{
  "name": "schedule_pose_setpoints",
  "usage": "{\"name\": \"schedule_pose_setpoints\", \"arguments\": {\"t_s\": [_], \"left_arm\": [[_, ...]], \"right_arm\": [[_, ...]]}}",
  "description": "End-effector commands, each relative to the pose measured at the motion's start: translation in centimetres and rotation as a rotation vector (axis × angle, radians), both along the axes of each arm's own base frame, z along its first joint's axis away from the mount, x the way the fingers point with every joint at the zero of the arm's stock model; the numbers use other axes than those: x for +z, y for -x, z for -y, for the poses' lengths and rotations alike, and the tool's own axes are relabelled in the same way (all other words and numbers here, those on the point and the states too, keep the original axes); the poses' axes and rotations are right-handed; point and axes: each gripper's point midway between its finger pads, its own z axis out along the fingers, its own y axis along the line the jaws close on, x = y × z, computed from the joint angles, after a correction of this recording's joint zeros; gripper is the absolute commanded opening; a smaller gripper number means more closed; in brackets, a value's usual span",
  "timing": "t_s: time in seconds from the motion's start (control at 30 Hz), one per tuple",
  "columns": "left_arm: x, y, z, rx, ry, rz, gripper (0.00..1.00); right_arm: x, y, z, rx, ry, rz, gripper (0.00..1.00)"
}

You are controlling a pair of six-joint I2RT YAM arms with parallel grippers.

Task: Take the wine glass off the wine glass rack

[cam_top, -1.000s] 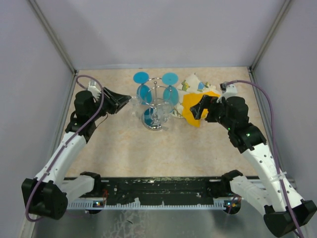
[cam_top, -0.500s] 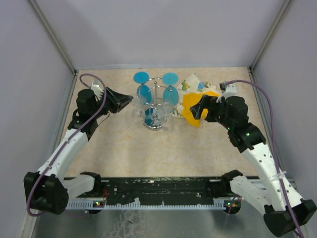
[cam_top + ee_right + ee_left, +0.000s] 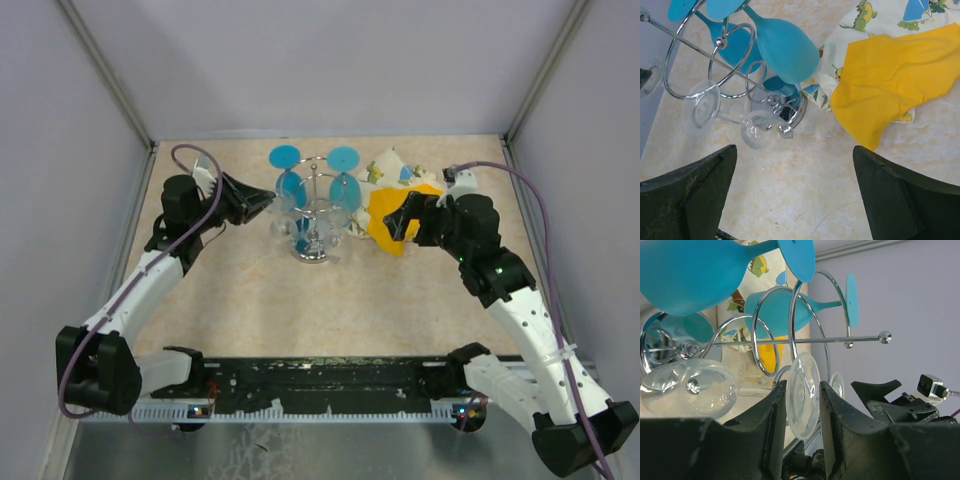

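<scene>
The chrome wine glass rack [image 3: 316, 214] stands at the table's middle back. Two blue glasses [image 3: 343, 160] and clear ones hang upside down from its loops. My left gripper [image 3: 267, 201] is at the rack's left side. In the left wrist view the round foot of a clear wine glass [image 3: 802, 396] stands between the fingers of the left gripper [image 3: 801, 386], with thin gaps either side; its bowl [image 3: 690, 390] hangs at left. My right gripper [image 3: 393, 221] is open and empty, right of the rack; in its wrist view the right gripper [image 3: 794, 150] hovers over bare table near the rack's base [image 3: 782, 102].
A yellow cloth [image 3: 397, 216] lies on a dinosaur-print cloth [image 3: 388, 165] right of the rack, under the right gripper. A second clear glass foot [image 3: 838, 385] hangs just beyond the left fingers. Grey walls close in the back and both sides.
My left gripper has moved slightly to the right, closer to the rack, so its fingers now straddle the clear glass's foot. The right arm has not moved.
</scene>
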Motion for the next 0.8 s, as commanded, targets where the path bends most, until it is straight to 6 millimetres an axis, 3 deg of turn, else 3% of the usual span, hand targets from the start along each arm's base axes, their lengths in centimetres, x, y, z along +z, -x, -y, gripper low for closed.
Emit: {"name": "schedule_pose_setpoints", "arguments": {"t_s": [0.0,0.07,0.3,0.57,0.77], "left_arm": [[1.2,0.2,1.1,-0.073,0.037,0.034,0.38],[1.1,0.2,1.3,-0.084,0.042,0.027,0.36],[2.0,0.3,1.0,-0.070,0.030,0.061,0.00],[3.7,0.1,0.5,-0.040,0.012,0.089,0.00],[3.7,0.3,-0.3,0.004,-0.017,0.091,0.00]], "right_arm": [[1.1,-0.6,0.2,-0.012,0.004,0.054,0.99],[1.0,-0.6,0.2,-0.012,0.005,0.053,0.99],[0.9,-0.7,0.3,-0.016,0.006,0.053,0.99],[1.0,-0.6,0.3,-0.016,0.006,0.054,0.99],[1.0,-0.6,0.4,-0.020,0.010,0.059,0.99]]}}
